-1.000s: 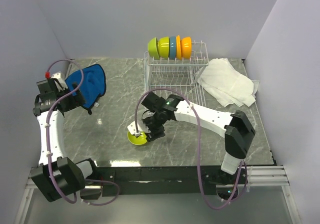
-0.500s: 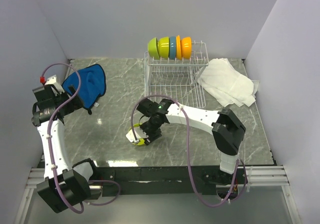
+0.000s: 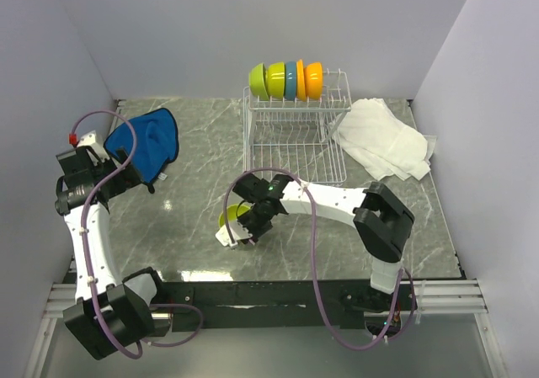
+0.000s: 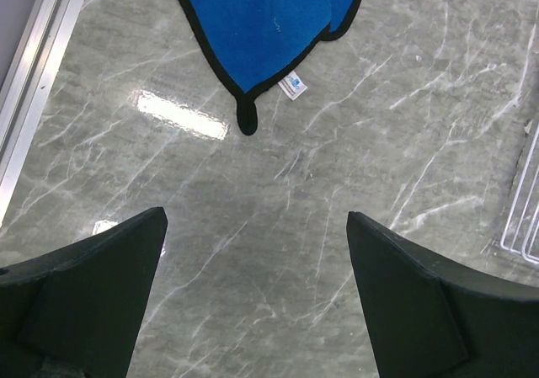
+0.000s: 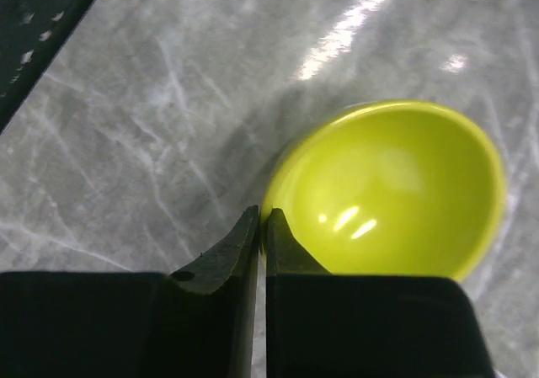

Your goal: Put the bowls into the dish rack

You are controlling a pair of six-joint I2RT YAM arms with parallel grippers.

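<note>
We have five bowls (image 3: 286, 80) standing in the rack (image 3: 295, 146) at the far side and one green bowl (image 5: 396, 193) left to load, at the near middle, its rim pinched between the narrow jaws of our right gripper (image 5: 263, 216), while our left gripper (image 4: 255, 218) gapes wide, holding nothing.

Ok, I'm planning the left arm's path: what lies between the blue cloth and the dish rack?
Only bare marble tabletop between the blue cloth and the dish rack, clearest in the top view.

Glossy lime plastic bowl (image 5: 396, 193) on polished, marble-patterned table (image 3: 185, 218). Left of the wire dish rack (image 3: 296, 119), matt blue cloth (image 3: 150, 142).
</note>
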